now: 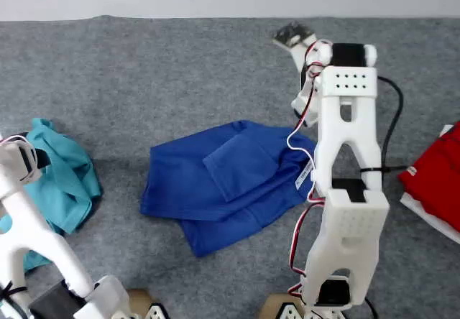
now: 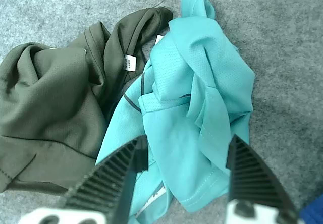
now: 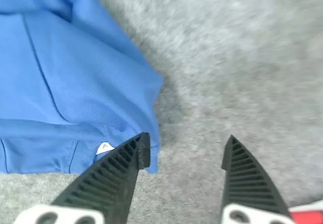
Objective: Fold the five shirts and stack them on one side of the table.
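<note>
— What do we have at the left end of the bench?

— We see a teal shirt crumpled there. In the left wrist view an olive shirt is bunched against it, touching. The left claw hangs released over the teal shirt, fingers spread, grasping nothing.

— And in the middle?

— We find a blue shirt, lying loose and rumpled, with one flap laid over itself. The right arm stands just beside its right edge.

— The right claw?

— Released too. The right claw is spread, with one finger over the blue shirt's hem near a small white tag and the other over bare grey bench.

— Far right?

— We make out a red shirt at the edge, lying on something white, apart from the blue one.
</note>
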